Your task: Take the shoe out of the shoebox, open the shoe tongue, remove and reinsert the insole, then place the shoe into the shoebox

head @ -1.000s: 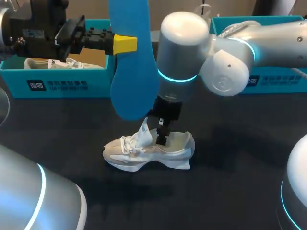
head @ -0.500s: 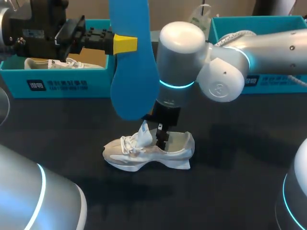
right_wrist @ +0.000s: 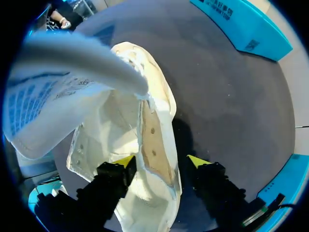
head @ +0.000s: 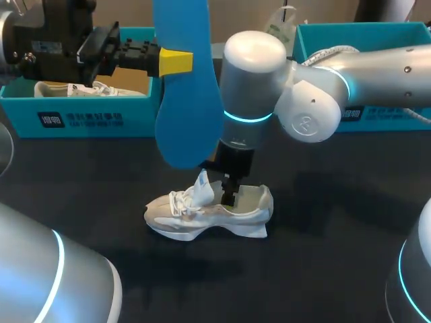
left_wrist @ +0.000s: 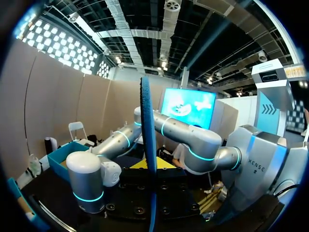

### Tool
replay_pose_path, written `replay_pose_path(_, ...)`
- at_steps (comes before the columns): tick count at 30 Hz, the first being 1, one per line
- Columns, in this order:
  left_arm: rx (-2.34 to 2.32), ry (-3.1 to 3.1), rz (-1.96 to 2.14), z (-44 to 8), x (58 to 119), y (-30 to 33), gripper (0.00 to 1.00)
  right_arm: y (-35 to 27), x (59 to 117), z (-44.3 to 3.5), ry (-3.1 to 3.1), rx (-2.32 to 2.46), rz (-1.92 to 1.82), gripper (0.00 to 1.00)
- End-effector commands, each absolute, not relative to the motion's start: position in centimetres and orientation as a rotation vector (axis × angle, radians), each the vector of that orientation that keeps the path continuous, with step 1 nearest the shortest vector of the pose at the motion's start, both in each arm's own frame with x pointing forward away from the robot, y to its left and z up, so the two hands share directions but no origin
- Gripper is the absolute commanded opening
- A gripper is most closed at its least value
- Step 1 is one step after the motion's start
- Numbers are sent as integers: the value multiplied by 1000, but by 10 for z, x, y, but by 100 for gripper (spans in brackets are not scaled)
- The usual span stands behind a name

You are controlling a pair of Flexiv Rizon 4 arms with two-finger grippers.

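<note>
insole (head: pixel 182 81) top cut off, right hand (head: pixel 229 196) tips hidden at shoe (head: pixel 202 219)

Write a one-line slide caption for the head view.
Left gripper holds the blue insole upright above the table; right gripper sits at the white shoe opening.

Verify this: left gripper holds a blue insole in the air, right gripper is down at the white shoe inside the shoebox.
Not inside a shoebox: the head view shows the white shoe standing on the black table, before the shoeboxes. The left gripper does hold the blue insole aloft, the right gripper down at the shoe.
</note>
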State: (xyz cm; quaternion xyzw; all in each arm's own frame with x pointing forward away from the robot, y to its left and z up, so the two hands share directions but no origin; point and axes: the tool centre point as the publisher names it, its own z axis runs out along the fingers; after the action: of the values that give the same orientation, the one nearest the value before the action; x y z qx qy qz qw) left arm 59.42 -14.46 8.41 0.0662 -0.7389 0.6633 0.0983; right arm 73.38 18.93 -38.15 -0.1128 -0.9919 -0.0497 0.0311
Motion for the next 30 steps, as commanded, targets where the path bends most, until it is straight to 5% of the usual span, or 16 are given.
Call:
replay_pose_path(1,193,-2187,1960,84,596,-146,0,190,735,-383,-3051,-340,-149,45)
replay_pose_path(4,193,-2187,1960,84,596,-146,0,192,735,-385,-3041,-325,-148,34)
replay_pose_path(5,193,-2187,1960,84,596,-146,0,193,735,-385,-3036,-317,-147,3)
replay_pose_path(6,193,-2187,1960,84,596,-146,0,193,735,-385,-3036,-315,-148,0)
replay_pose_path(30,193,-2187,1960,84,596,-146,0,204,701,-332,-3027,-761,-234,0)
